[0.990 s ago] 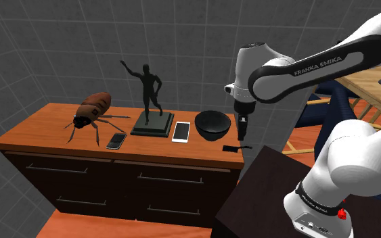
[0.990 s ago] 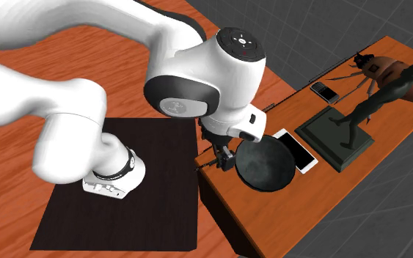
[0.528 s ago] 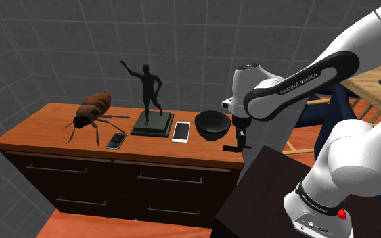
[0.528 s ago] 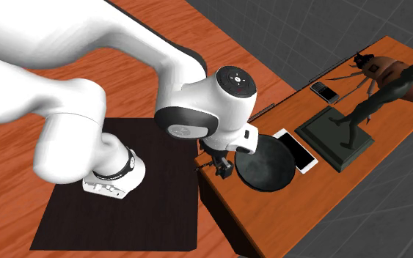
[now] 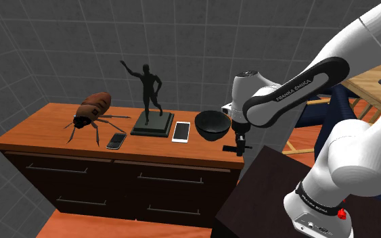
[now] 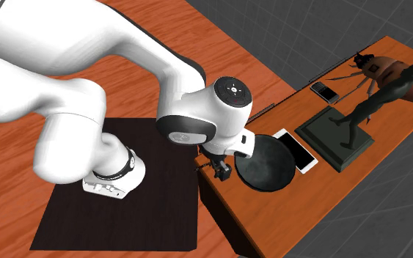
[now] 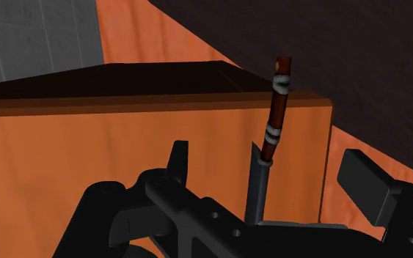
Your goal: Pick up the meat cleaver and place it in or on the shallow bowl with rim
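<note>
Starting at the left of the shoulder view: a brown beetle figure [image 5: 93, 110] sits on the orange-topped cabinet [image 5: 33, 137], and it plays no part here. Next along is a dark phone [image 5: 116, 140], then a black statuette [image 5: 148, 94] on its base, then a white phone [image 5: 181, 132]. None of them is in the way.

Right of centre is the target, the black bowl [image 5: 213, 126]. It stands upright on the cabinet top with nothing in it, so the placing is not yet done.

Just to the bowl's right, at the cabinet's right-hand corner, is the action. The gripper [image 5: 240, 147] hangs low over the edge, right at the meat cleaver [image 7: 277, 106]. The wrist view shows it best: the cleaver lies flat on the cabinet top near the corner, its brown banded handle pointing away from the hand and its grey blade running back between the fingers [image 7: 177, 157]. The fingers stand apart, one on each side of the blade, and neither touches it. So it is straddled but not gripped.

At the lower right is the dark stand [image 5: 266, 193], with the white arm arching over it.

My read is that the approach is about finished. Closing on the cleaver, lifting it, the short carry leftward to the bowl and the release are all left to do.
</note>
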